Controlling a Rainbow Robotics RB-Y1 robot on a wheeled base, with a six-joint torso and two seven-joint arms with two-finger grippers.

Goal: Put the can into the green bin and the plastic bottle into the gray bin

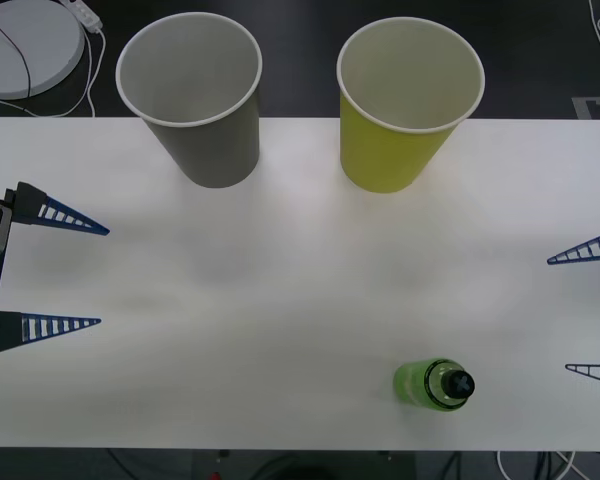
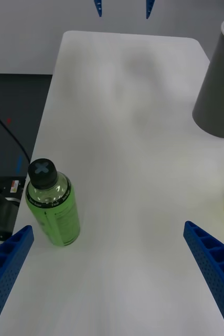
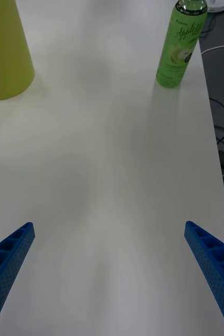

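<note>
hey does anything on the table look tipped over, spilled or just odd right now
Nothing is tipped or spilled. The plastic bottle stands upright and capped near the table's front edge, and the gray bin and green bin stand upright at the back. One oddity: no can is on the table.

A white tabletop (image 1: 280, 290) with rounded corners spans the front view. Beyond its far edge, on the dark floor (image 1: 300, 60) at the left, lies a round white disc (image 1: 25, 45) crossed by a black cable (image 1: 20, 50), with a white cord (image 1: 92, 60) trailing beside it. More cables (image 1: 540, 465) show below the tabletop's near edge at the right.
</note>
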